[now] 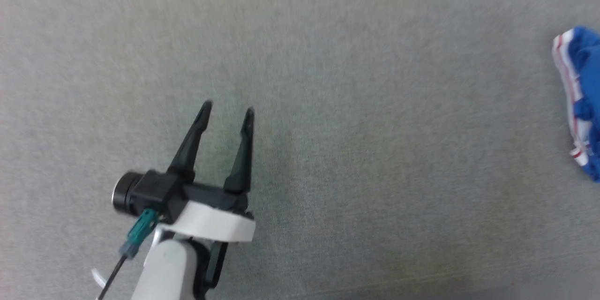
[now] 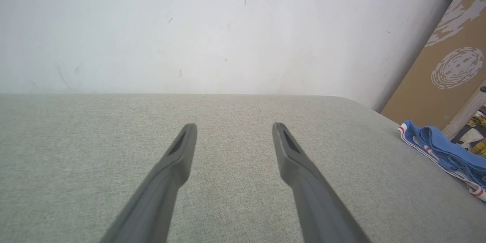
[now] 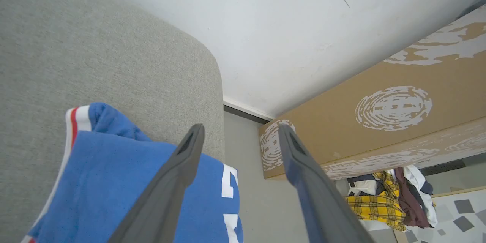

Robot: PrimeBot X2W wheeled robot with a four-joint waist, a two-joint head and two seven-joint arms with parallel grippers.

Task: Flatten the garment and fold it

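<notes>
Well to the left of the garment [image 1: 583, 98], the left gripper [image 1: 228, 107] hovers above the grey padded top [image 1: 356, 56] with its two dark fingers spread and nothing between them. The step in hand looks like laying the garment out flat, and from here that calls for a carry first. It sits bunched at the rounded corner of the padded top, and part of it seems to reach past the edge. A good way would be for each gripper to pinch a separate edge (the striped trim would be easy to find). They could then draw the cloth onto the bare stretch left of the garment and pull the two holds apart, so the creases fall out before any fold is made. Grabbing a thick lump through several layers would likely just shift the heap.

The garment is royal blue and rumpled into soft ridges. A white band with a thin red stripe runs along its left edge, and there is blocky white lettering on its right side, too cropped to read. Directly above the garment, the right gripper [image 3: 240, 127] is likewise parted and empty. One finger crosses over the blue cloth, but it does not touch it. Right of the garment, down on the floor, are a brown cardboard box [image 3: 379, 133] and a heap of other clothes [image 3: 376, 201], yellow plaid among them.
</notes>
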